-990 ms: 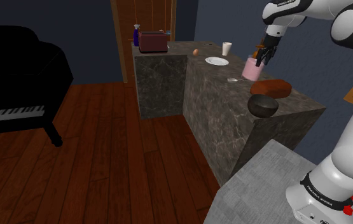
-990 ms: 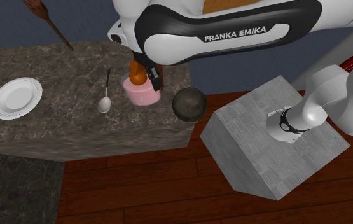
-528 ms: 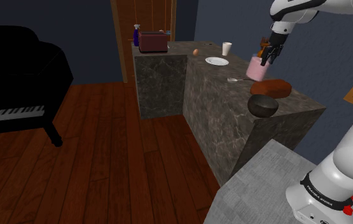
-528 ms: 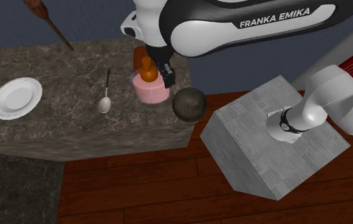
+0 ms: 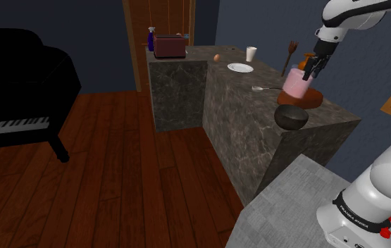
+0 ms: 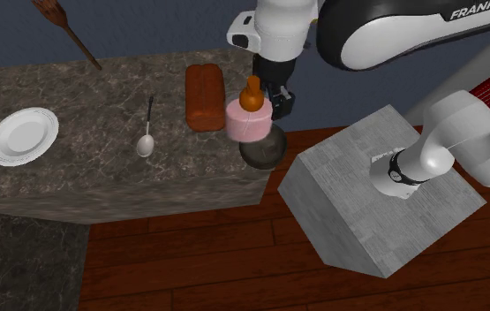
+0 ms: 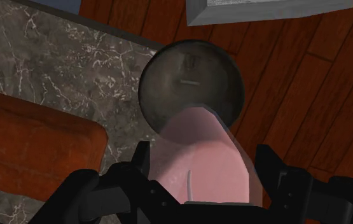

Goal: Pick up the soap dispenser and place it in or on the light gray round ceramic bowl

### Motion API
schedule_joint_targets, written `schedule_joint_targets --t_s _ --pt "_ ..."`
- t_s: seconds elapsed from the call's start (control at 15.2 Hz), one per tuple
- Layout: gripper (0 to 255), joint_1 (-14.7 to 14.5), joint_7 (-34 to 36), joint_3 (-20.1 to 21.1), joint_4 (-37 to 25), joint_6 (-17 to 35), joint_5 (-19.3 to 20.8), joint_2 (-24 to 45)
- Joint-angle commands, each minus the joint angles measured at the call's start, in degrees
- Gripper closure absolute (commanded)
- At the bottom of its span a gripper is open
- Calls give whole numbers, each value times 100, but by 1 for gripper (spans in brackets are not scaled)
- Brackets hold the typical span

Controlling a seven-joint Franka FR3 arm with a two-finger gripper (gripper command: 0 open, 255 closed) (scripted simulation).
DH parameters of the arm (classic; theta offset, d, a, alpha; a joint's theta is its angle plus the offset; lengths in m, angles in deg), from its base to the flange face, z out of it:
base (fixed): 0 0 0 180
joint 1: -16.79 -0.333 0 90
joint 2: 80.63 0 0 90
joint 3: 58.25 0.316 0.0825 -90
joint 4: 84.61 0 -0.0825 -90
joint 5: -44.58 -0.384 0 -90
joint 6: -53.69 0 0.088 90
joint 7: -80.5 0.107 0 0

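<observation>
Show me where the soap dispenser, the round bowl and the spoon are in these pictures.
soap dispenser [image 6: 249, 124], second exterior view, on its pink body.
round bowl [image 5: 292, 118], shoulder view, on its dark outer wall.
spoon [image 6: 146, 145], second exterior view, on its scoop end.

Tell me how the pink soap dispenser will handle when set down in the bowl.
The soap dispenser looks rigid: its pink body shows no dent between the jaws. Squat and wide, it probably stands steady on flat surfaces, but may lean on the curved inside of the bowl.
</observation>
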Motion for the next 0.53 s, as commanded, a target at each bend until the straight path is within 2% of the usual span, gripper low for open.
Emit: schedule_joint_targets --t_s 0.0,0.07,0.46 --pt "255 80 140 87 477 -57 272 -592" --pt "255 142 217 151 739 -102 400 -915" --pt "255 164 192 92 1136 371 406 -835"
